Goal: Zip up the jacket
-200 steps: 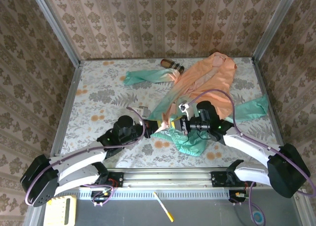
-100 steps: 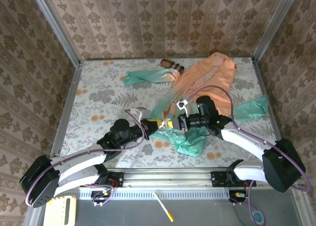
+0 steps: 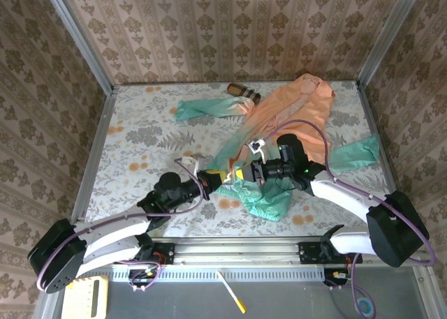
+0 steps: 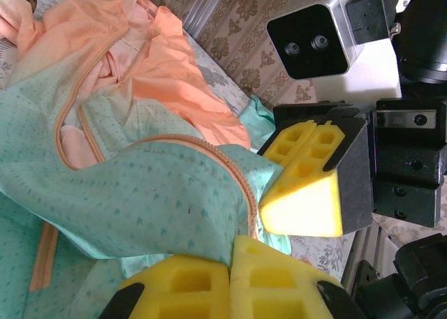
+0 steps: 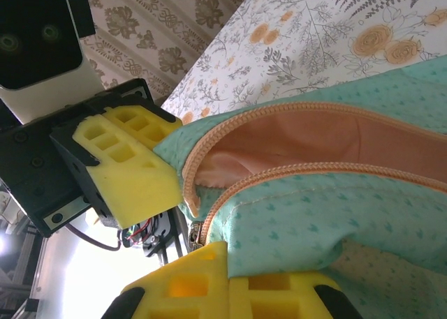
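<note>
The left pincer (image 4: 230, 271) has its yellow foam pads pressed together on the mint-green hem of the large, thin fabric jacket (image 3: 290, 116), which fades from peach-orange at the top to mint-green at the hem. The right pincer (image 5: 229, 283) is likewise clamped on the mint hem, just beside the peach zipper tape (image 5: 293, 171). The two pincers face each other at the bottom of the front opening, nearly touching. The two tape edges curve apart between them, so the zipper is not yet joined.

The jacket lies on the floral-patterned worktop (image 3: 140, 123). Its collar points toward the far right corner and its hem is bunched near the middle of the near edge. One sleeve reaches along the far edge and the other toward the right edge. A small brown striped cylinder (image 3: 243, 91) rests at the far edge, touching the jacket sleeve.

Likely faults from here:
- The thin fabric may slip out of a clamp if the hem is pulled taut.
- The tape ends may be misaligned, because slack fabric folds over them.
- The pads may collide, given how close they are.

A pale yellow perforated tray (image 3: 84, 296) sits below the near left corner. Its contents cannot be determined.
</note>
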`<state>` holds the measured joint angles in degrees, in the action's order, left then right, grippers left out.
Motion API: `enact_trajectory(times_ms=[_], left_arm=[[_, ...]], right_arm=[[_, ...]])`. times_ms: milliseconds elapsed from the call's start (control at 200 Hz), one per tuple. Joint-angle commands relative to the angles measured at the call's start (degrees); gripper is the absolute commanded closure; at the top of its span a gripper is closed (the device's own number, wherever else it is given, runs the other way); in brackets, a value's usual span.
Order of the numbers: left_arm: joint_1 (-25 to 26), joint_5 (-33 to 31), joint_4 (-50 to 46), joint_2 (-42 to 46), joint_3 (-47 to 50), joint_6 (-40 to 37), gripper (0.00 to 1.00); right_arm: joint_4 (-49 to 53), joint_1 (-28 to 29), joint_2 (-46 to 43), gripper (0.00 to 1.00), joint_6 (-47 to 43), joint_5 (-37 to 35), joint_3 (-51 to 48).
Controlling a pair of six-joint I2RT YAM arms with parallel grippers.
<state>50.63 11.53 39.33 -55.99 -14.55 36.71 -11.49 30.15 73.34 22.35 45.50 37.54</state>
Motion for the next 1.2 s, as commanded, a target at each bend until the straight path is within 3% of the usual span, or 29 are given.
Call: enact_trajectory(times_ms=[0, 440, 870, 1195], left_arm=[[0.1, -0.1, 3.3, 1.1, 1.1, 1.9, 1.00], [-0.5, 0.8, 4.5, 2.3, 2.4, 8.4, 1.00], [-1.2, 8.7, 11.6, -3.2, -1.6, 14.1, 1.00], [-1.7, 7.2, 13.8, -2.0, 0.2, 14.8, 1.00]], right_arm=[[-1.8, -0.3, -0.7, 1.00, -0.2, 1.8, 1.7], [0.5, -0.1, -5.2, 1.00, -6.5, -0.2, -0.2], [0.7, 0.1, -6.2, 1.00, -13.2, -0.8, -0.7], [-0.1, 0.0, -5.3, 1.00, -13.3, -0.8, -0.9]])
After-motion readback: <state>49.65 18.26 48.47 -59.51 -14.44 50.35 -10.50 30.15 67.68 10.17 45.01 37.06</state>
